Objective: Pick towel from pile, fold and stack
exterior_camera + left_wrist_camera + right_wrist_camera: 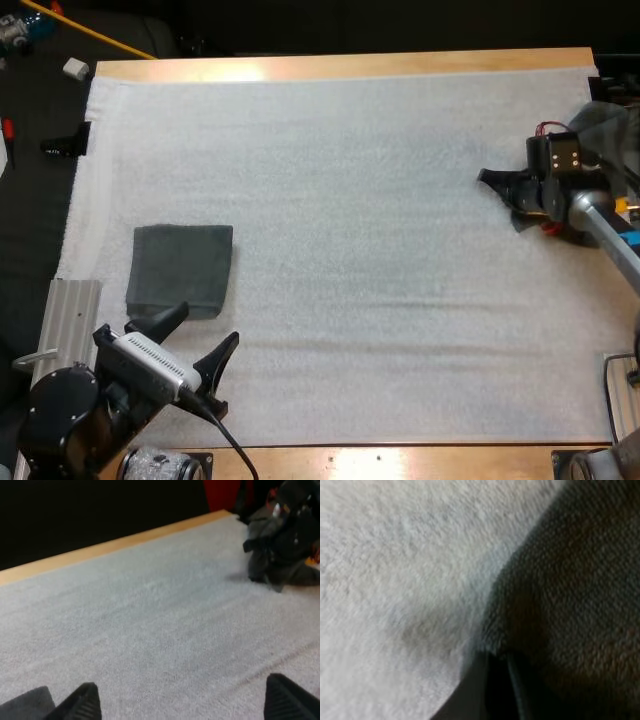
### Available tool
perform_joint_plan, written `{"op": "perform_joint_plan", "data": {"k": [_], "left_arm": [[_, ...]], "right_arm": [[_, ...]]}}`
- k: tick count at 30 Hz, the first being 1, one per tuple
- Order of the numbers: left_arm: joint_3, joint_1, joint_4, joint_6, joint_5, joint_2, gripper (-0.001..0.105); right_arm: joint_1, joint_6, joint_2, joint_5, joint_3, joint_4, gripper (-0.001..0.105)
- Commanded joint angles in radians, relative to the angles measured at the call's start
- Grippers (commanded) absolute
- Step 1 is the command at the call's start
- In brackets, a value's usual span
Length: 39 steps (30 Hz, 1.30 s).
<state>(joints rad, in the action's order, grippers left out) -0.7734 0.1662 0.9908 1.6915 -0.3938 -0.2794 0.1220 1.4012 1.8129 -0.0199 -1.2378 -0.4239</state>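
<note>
A folded dark grey-green towel [180, 268] lies flat at the left of the white mat [350, 250]; its corner [25, 705] shows by my left fingers. My left gripper [197, 337] hovers just in front of that towel, open with nothing between its fingers. A crumpled towel [603, 128] sits at the mat's far right edge. My right gripper [508, 198] is low over the mat beside that pile. Close under the right wrist camera, dark towel fabric [575, 595] meets the mat. Across the table, the right arm [290, 535] stands amid dark cloth [262, 565].
A ribbed metal block [75, 315] stands at the mat's left edge beside my left arm. Small loose items [76, 68] lie off the table at the far left. The wooden table edge [350, 66] runs along the far side.
</note>
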Motion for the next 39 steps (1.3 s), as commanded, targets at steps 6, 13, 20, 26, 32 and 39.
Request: {"op": "perform_joint_plan", "data": {"k": [6,13,20,26,32,39], "left_arm": [[0.000,0.005,0.002,0.010,-0.009,-0.007,0.065],[-0.005,0.004,-0.005,0.006,-0.009,-0.008,0.065],[-0.005,0.004,-0.010,0.006,-0.012,-0.008,0.065],[-0.006,0.006,-0.006,0.006,-0.014,-0.009,0.065],[-0.005,0.006,-0.002,0.006,-0.010,-0.007,0.065],[-0.002,0.005,0.004,0.009,-0.010,-0.007,0.065]], "right_arm": [[0.048,0.156,-0.216,0.001,-0.007,-0.059,0.000],[0.092,0.226,-0.388,0.006,-0.011,-0.121,0.000],[0.194,0.229,-0.576,0.038,-0.036,-0.248,0.000],[0.316,0.206,-0.666,0.056,-0.066,-0.371,0.000],[0.438,0.165,-0.712,0.061,-0.075,-0.416,0.000],[0.615,0.067,-0.759,0.057,-0.125,-0.389,0.000]]}}
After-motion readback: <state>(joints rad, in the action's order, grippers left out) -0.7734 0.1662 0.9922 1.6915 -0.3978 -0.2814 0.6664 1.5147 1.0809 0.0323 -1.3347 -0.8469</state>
